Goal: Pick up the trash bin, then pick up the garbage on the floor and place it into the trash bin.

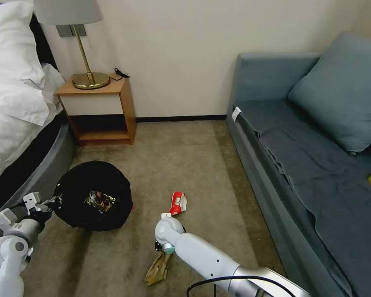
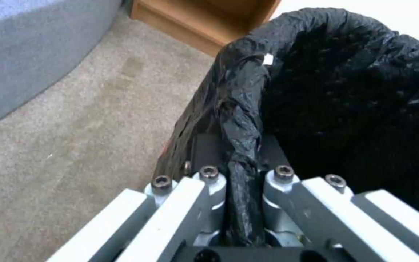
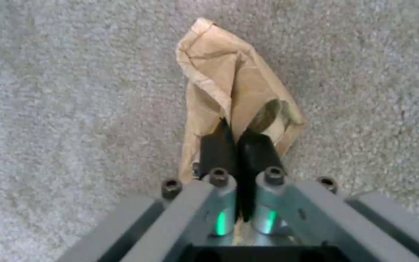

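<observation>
Both tools closed on their loads, carpet between bed and sofa.

The left tool (image 2: 241,182) pinches the trash bin (image 1: 94,194) rim beside the bed (image 1: 16,107); a snack wrapper (image 1: 99,201) lies inside. The right tool (image 3: 238,145), arm reaching down, clamps the crumpled tan paper (image 3: 229,87) on the carpet (image 1: 185,165). A red-and-white packet (image 1: 178,203) lies near, with open floor toward the sofa (image 1: 317,165).

Both arms have glossy white rounded housings with a black cable (image 1: 218,281) looped at the right forearm; each gripper shows grey linkage bars, dark hex-socket screws (image 3: 274,171) and black finger pads (image 3: 218,149), the right one also green indicator lights (image 3: 220,222).
</observation>
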### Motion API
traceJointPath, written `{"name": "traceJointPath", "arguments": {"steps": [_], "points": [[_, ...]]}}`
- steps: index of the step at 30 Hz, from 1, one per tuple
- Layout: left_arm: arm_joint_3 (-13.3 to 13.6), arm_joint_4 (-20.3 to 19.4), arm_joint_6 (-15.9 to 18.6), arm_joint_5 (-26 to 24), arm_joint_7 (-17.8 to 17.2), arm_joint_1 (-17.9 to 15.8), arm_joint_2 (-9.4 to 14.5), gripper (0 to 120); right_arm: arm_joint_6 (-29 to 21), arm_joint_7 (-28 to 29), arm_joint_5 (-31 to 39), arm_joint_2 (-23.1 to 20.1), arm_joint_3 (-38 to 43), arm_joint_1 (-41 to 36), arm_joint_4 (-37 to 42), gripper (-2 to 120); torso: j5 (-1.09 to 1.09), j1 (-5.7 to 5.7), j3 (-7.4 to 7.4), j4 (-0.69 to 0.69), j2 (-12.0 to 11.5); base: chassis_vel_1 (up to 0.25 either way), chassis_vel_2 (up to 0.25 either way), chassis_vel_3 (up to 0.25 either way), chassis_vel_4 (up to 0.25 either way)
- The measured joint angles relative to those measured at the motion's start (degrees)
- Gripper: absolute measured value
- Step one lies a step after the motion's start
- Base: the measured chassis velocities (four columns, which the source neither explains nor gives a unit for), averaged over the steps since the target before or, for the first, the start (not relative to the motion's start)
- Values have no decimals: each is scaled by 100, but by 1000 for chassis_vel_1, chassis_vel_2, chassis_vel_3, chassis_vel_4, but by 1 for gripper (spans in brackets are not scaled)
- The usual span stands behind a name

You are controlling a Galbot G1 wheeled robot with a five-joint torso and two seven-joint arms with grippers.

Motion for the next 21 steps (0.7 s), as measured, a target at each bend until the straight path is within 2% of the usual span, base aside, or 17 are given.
{"name": "traceJointPath", "arguments": {"steps": [9, 16, 21], "points": [[60, -21, 13, -29, 0, -50, 20, 5, 102, -3, -18, -224, 40, 99, 245, 0, 0, 0, 0, -1, 0, 0, 0, 0, 0], [171, -58, 34, -33, -9, -63, 20, 5, 252, 80, 73, -708, 31, 295, 936, 0, 0, 0, 0, -1, 0, 0, 0, 0, 0], [238, -59, 47, -33, -22, -91, 29, 5, 366, 189, 138, -900, 112, 390, 1383, 0, 0, 0, 0, -1, 0, 0, 0, 0, 0]]}}
